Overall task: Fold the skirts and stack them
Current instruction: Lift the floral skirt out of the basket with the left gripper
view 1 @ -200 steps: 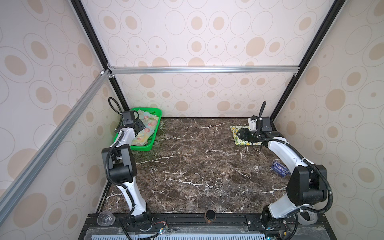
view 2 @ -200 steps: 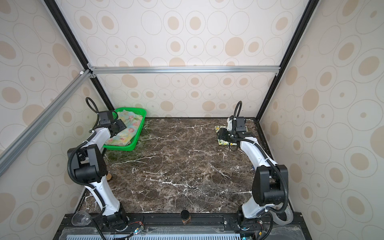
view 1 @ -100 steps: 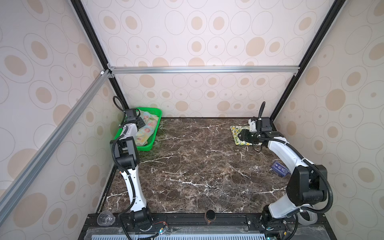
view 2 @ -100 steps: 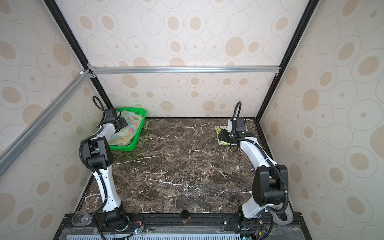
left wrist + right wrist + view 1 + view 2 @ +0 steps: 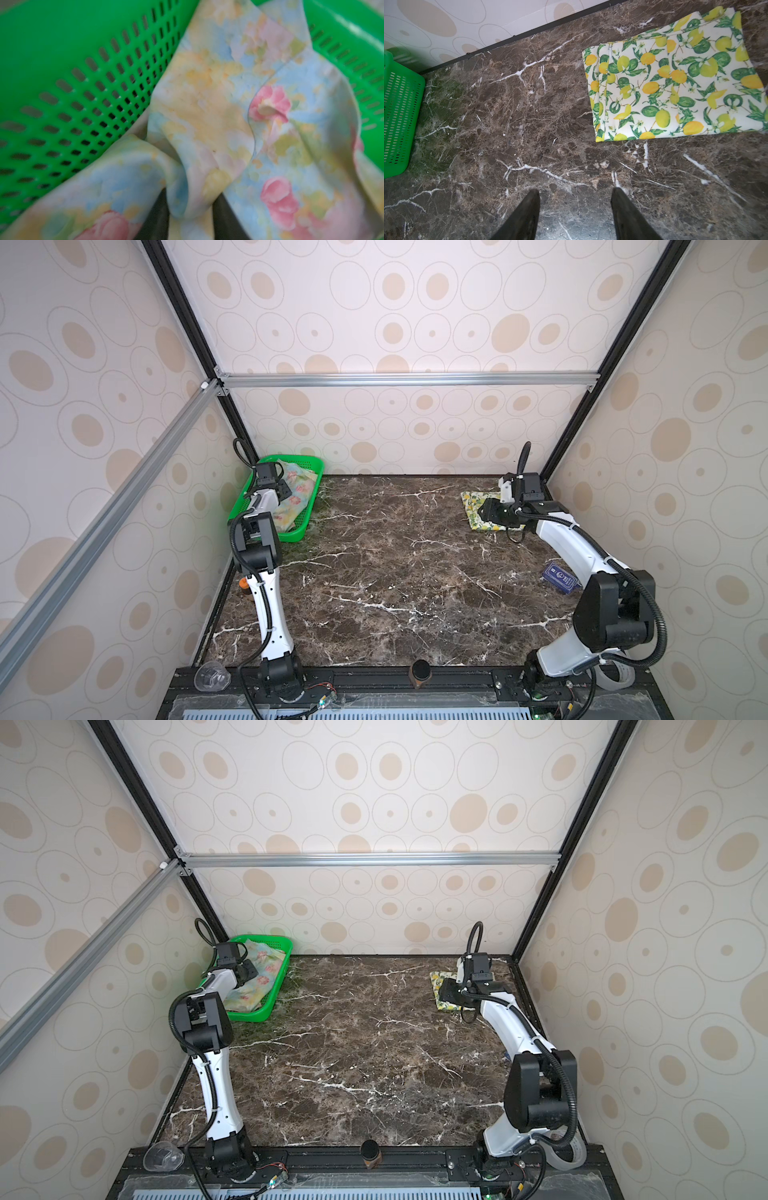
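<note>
The left gripper [image 5: 191, 194] pinches a fold of the floral skirt [image 5: 207, 104] inside the green basket [image 5: 62, 72] at the back-left corner, while the right gripper [image 5: 575, 207] hangs open over bare marble table [image 5: 395, 580] just beside the folded lemon skirt [image 5: 675, 83] by the back edge

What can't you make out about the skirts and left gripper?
- Tips of the left gripper: left wrist view, buried in a floral skirt fold, blurred.
- Floral skirt's full shape: both top views, partly behind the left arm.
- Lemon skirt: both top views, partly under the right arm; right wrist view, cut by the edge.
</note>
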Robot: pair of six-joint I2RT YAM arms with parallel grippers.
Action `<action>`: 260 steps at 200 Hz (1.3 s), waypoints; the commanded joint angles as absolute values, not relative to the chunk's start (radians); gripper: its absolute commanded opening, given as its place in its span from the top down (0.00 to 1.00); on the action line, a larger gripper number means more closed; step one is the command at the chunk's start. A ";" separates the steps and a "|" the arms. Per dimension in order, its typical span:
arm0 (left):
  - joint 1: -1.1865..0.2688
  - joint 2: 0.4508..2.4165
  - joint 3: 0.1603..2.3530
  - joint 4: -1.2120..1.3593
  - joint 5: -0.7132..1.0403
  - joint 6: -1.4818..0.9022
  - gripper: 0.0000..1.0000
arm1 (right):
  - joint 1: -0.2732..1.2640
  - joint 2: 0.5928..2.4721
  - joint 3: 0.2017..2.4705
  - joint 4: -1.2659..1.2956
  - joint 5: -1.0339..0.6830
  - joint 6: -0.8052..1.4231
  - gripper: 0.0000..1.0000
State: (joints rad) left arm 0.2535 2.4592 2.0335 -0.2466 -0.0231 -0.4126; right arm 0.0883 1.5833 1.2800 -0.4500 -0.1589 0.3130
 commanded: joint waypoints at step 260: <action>-0.149 1.583 1.875 0.011 0.481 -0.415 1.00 | 0.155 1.205 0.991 -0.275 -0.276 0.464 0.44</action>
State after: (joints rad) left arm -0.1017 1.6253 1.9446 -0.1345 0.3328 -0.3386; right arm 0.1314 1.2270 1.0103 -0.3153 -0.2592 0.4313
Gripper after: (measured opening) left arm 0.048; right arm 0.562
